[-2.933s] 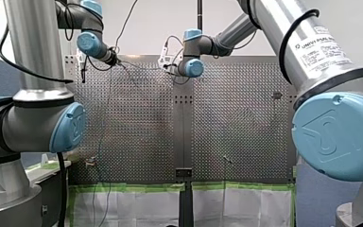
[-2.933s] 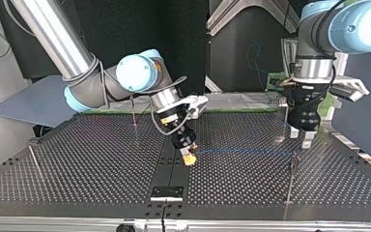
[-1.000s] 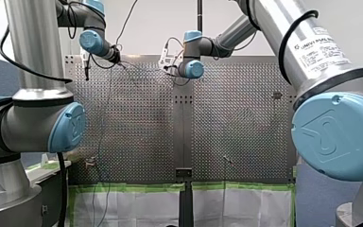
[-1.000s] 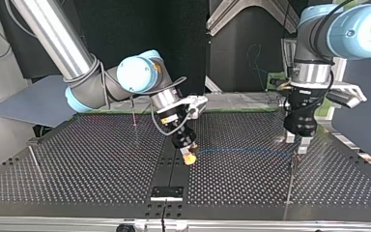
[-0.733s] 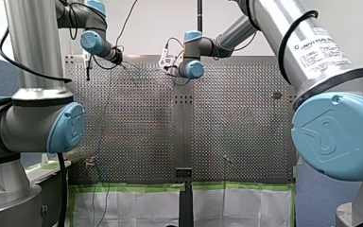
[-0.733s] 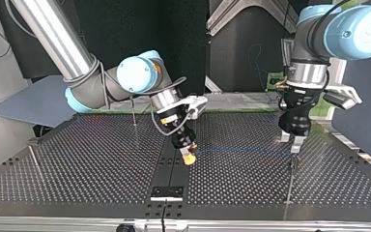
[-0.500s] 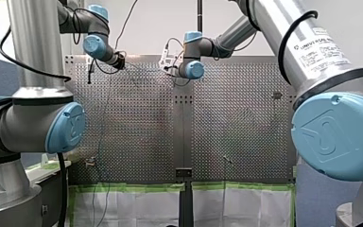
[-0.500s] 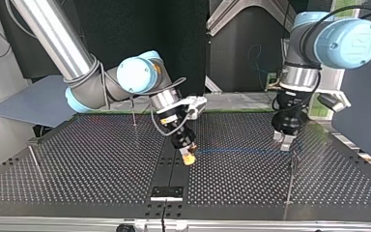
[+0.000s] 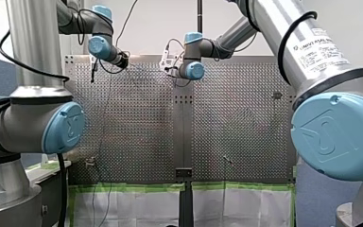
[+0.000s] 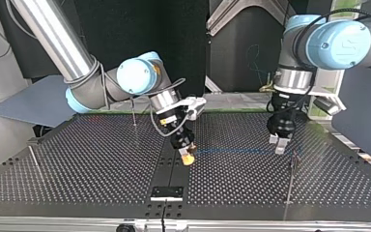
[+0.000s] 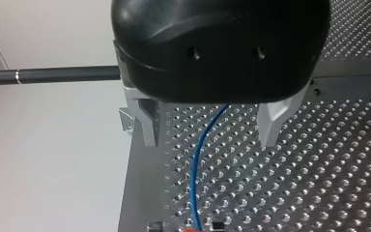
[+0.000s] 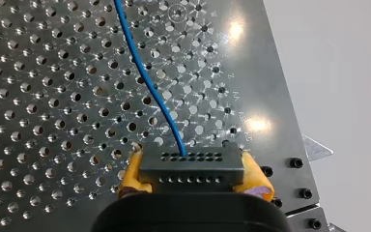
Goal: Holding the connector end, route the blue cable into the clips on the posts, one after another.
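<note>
Right end effector (image 12: 193,175) clamps connector (image 12: 192,163) over perforated table (image 12: 53,96); white wall (image 9: 156,23) beyond.

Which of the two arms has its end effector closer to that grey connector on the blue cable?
Right. My right end effector grips the connector between its yellow pads; my left end effector hangs open over the blue cable, well along it from the connector.

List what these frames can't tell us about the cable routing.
Top view: the clip on the post is too small to make out, so whether the blue cable sits in it is unclear.
Front view: cable too thin and distant to trace.
Left wrist view: the body of the left gripper hides the cable's run behind it.
Right wrist view: the connector covers the right gripper pad faces.
</note>
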